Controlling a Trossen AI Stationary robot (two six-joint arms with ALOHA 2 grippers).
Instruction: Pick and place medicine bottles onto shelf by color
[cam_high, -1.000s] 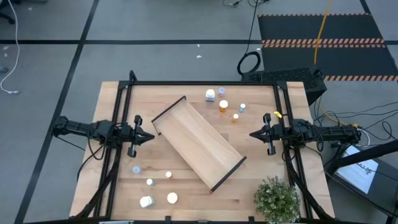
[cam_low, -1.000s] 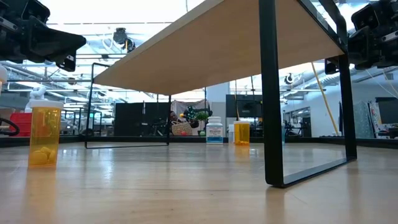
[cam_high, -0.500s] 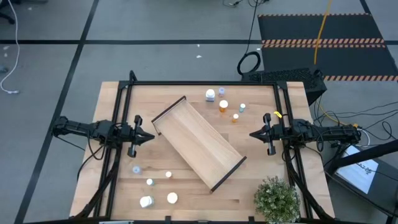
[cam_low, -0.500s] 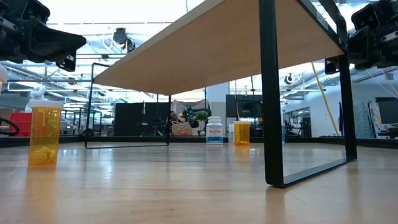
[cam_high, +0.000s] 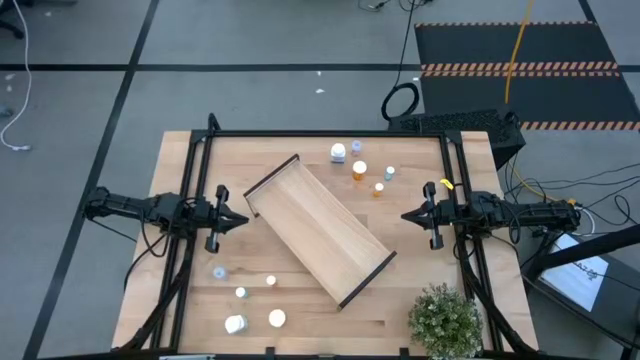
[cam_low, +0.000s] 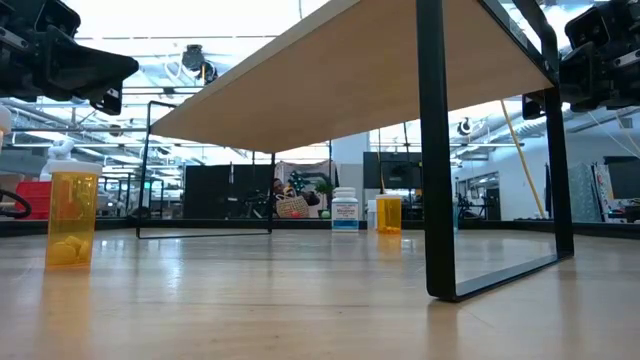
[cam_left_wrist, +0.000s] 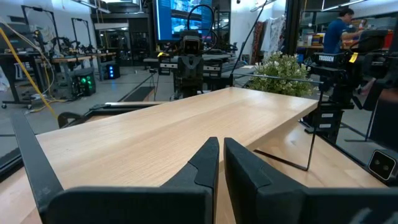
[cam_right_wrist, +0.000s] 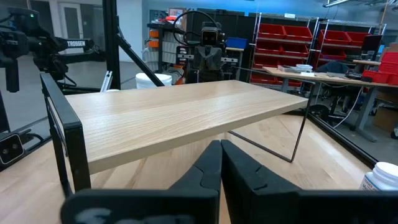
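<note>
Beside the shelf (cam_high: 318, 229), left claw (cam_high: 243, 219) and right claw (cam_high: 406, 215) hover level, both pressed together.

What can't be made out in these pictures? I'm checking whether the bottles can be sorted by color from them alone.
- Bottles at the table's near-left: high view, too small to tell body color; mostly white caps show.
- Bottles at the far side: high view, labels unreadable.
- Shelf top: low view sees only its underside.
- Bottle: right wrist view, cut off by the edge.
- Plant: left wrist view, the shelf hides its base.
</note>
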